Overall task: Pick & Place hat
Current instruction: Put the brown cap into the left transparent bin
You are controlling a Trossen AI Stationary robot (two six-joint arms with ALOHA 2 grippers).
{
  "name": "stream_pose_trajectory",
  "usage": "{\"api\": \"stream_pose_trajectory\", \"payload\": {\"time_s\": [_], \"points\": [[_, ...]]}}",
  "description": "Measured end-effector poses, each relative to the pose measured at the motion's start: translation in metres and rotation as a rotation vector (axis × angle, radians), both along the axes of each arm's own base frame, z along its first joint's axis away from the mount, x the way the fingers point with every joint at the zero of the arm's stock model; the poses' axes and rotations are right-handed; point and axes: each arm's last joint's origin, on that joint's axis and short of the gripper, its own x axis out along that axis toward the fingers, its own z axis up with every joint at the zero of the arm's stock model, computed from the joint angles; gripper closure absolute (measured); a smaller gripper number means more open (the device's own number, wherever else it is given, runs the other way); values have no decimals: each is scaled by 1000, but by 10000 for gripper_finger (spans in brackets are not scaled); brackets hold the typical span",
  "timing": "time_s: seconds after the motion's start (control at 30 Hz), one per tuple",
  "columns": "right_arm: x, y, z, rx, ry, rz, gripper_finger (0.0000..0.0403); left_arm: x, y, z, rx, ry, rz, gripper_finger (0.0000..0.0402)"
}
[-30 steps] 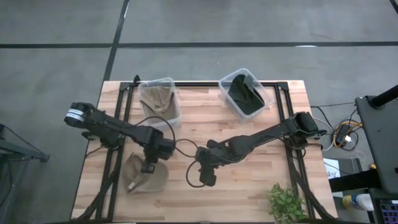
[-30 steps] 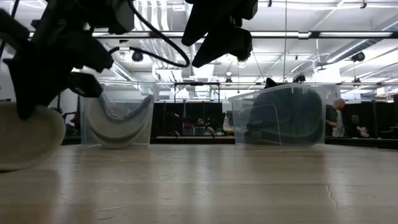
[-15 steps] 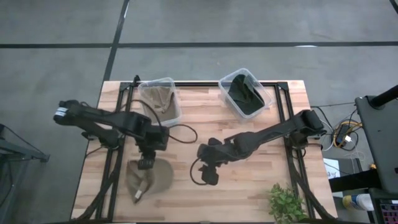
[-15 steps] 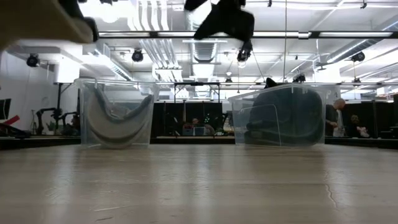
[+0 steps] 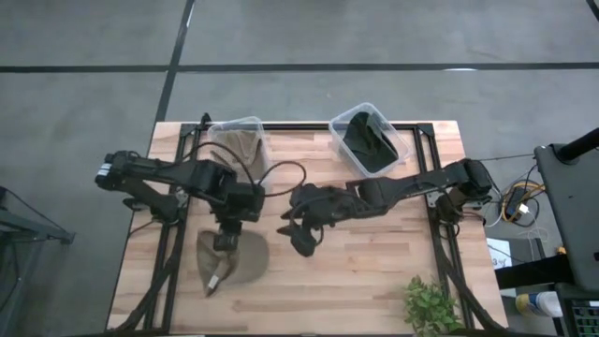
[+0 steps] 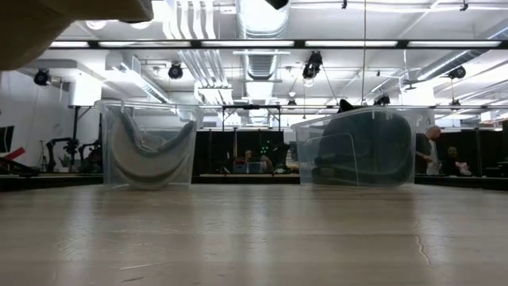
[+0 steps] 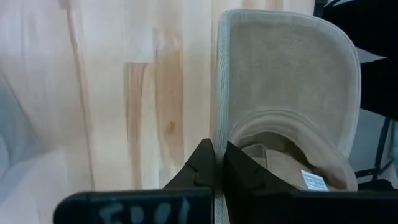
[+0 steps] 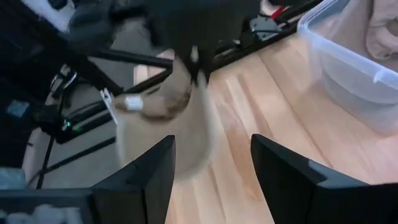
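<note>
Left end effector (image 5: 227,241): pinched on tan hat (image 5: 229,262), lifted off counter (image 5: 374,271) at 7 o'clock. Right end effector (image 5: 301,241): spread, rising near centre. Advice: keep grip firm, carry toward clear bin (image 5: 240,150) at 11 o'clock, release low.

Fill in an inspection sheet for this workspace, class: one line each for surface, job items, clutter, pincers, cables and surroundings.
Surface: wooden table, pale planks on a dark frame.
Job items: tan cap hangs from the left pincer, lifted off the table; another tan hat lies in the left clear bin; a dark hat fills the right clear bin.
Clutter: small green plant at the table's near right corner.
Pincers: left pincer shut on the cap's edge; right pincer open, empty, above the table's middle.
Cables: black loops trail along both arms; more wires lie off the table's right edge.
Surroundings: grey floor; people sit in the room behind.
</note>
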Motion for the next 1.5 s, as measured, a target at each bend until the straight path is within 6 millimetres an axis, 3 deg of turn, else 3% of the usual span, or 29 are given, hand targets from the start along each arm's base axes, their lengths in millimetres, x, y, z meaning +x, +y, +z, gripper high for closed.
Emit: {"api": "stream_pose_trajectory", "payload": {"time_s": [0.2,0.37,0.7,1.07,1.2,1.5], "points": [[10,-3,-5,15,53,-17,200,16,-4,17,-11,-53,-10,395],[19,0,-15,24,78,-1,200,19,-4,32,-19,-102,-23,395],[22,2,-11,69,35,36,200,21,-4,29,17,-91,-38,395],[31,4,-20,75,33,30,202,26,-5,30,11,-135,-55,395],[31,4,-22,80,40,31,236,25,-5,30,10,-131,-55,395],[37,6,-31,103,54,75,383,27,-5,33,5,-162,-52,395]]}}
